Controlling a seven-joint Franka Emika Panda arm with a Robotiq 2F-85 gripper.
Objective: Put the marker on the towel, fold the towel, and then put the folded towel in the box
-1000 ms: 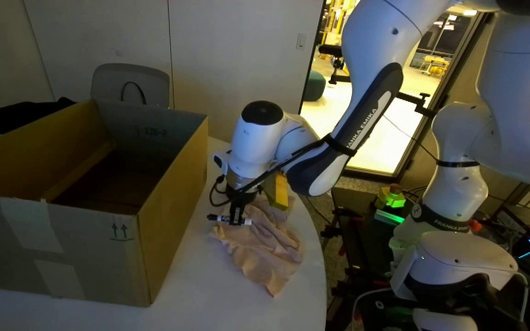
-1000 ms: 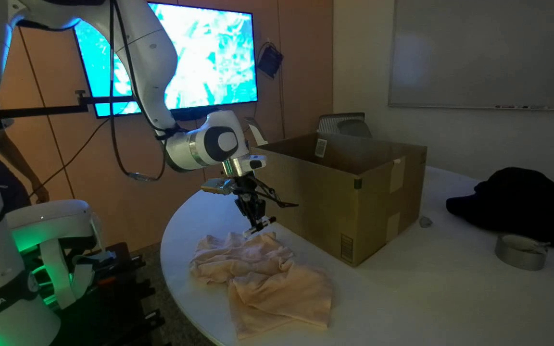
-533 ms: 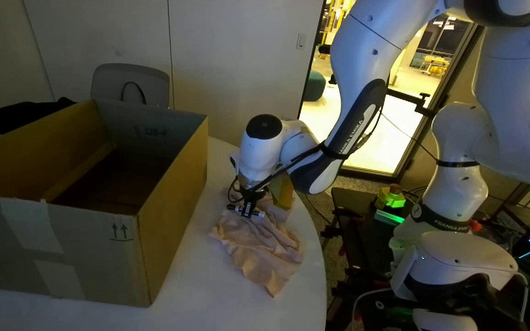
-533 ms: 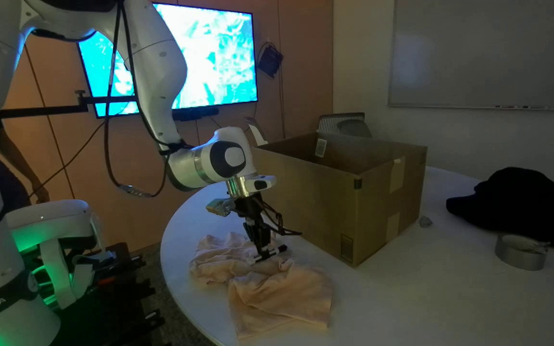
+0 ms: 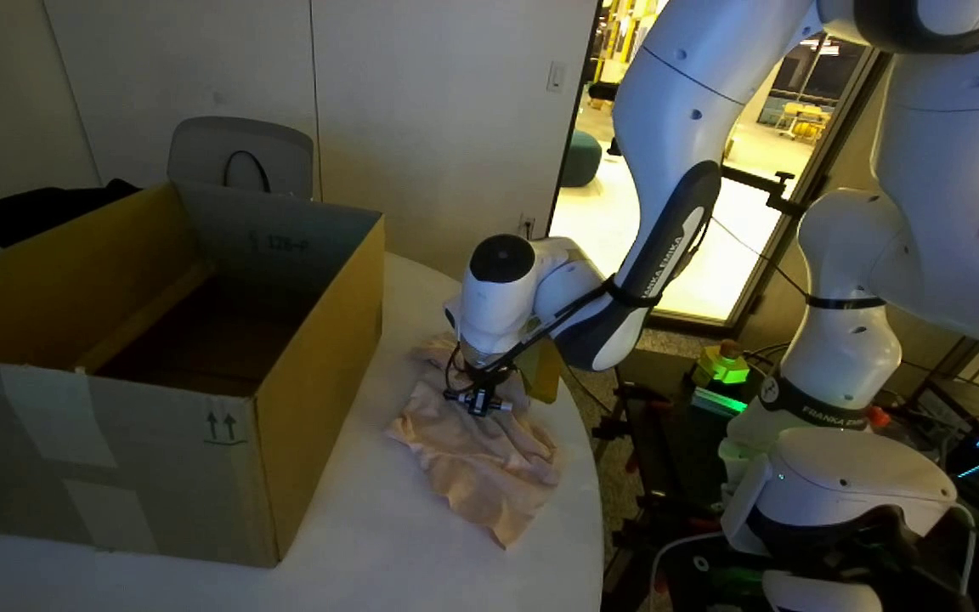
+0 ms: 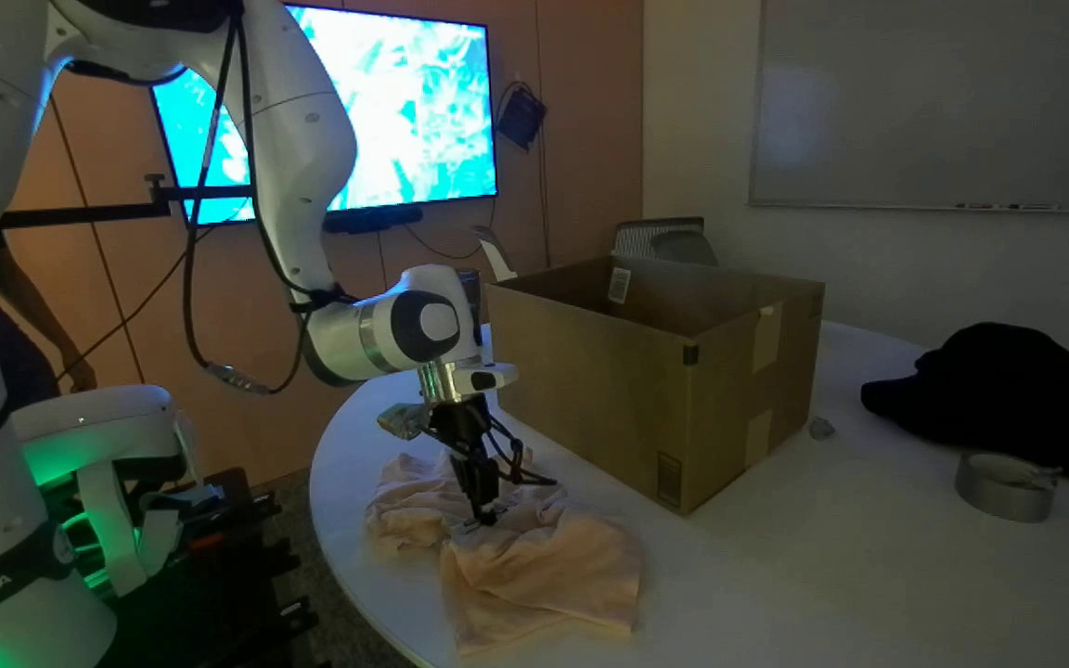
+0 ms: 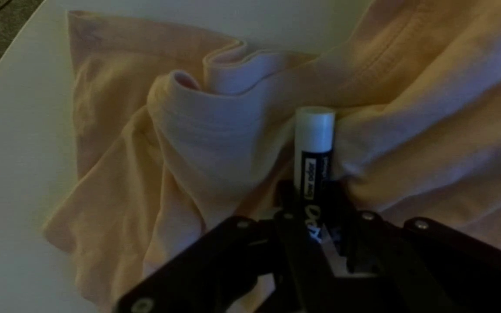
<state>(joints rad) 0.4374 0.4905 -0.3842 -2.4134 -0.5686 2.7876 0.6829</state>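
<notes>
Black two-finger gripper [image 7: 312, 194]: fingers [image 7: 287, 198] clamped on black-and-white marker [image 7: 315, 130], one each side of the barrel. White end pokes out of the fingers on the base side, black end on the box side (seen in an exterior view). "low odor" readable on the label in the wrist view.

Yellow block-shaped part [image 5: 543, 374] on the wrist, just above the fingers, base side. White robot arm [image 5: 672, 110] comes down to them from above.

Peach cloth towel [image 6: 544, 575] right under the fingers, rumpled, loose folds spreading out around them. Can't tell if the marker touches the cloth. White round-edged table [image 6: 757, 575] under that.

Large brown cardboard box [image 6: 590, 399], top open, tape strips on its walls, sits near the towel, apart from the fingers on the side away from the base.

Well apart from the fingers, past the box: small grey lump [image 6: 821, 428], silver-grey tape roll [image 6: 1003, 498], heap of black fabric [image 6: 1008, 399], all on the table. Grey chair [image 5: 239, 143] farther off. Farthest from the fingers: lit wall screen [image 6: 414, 111], whiteboard [image 6: 943, 102].
</notes>
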